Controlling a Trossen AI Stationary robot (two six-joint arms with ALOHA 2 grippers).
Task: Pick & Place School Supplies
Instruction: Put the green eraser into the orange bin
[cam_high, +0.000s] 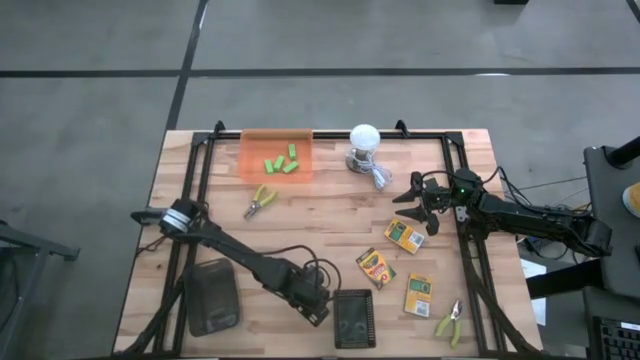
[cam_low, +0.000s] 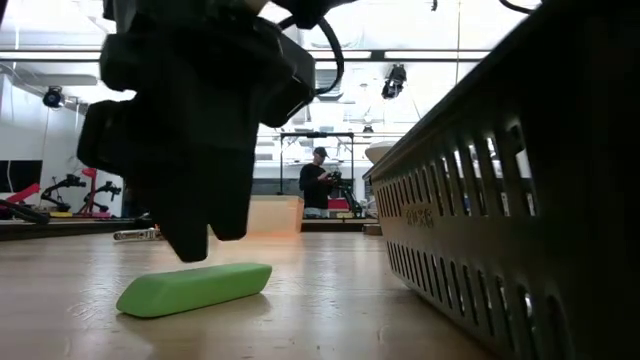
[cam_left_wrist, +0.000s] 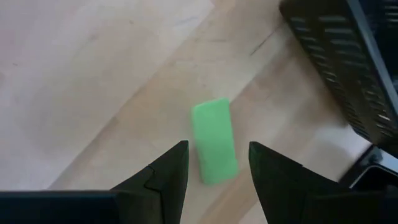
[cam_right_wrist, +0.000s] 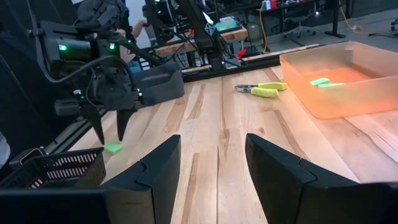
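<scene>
left fingers (cam_left_wrist: 171, 171) straddle green block (cam_left_wrist: 214, 142), apart.

In the high view, the green block under the left gripper (cam_high: 318, 303) at lower centre is hidden by the arm. The low view cuts off the dark basket (cam_low: 520, 200) at the right and bottom edges, and the gripper's upper body at the top; a person (cam_low: 318, 180) mid-frame is too small to make out. In the right wrist view, the orange tray (cam_right_wrist: 348, 84) runs off the right edge, and the same slotted basket (cam_right_wrist: 53, 169) off the left edge.
</scene>
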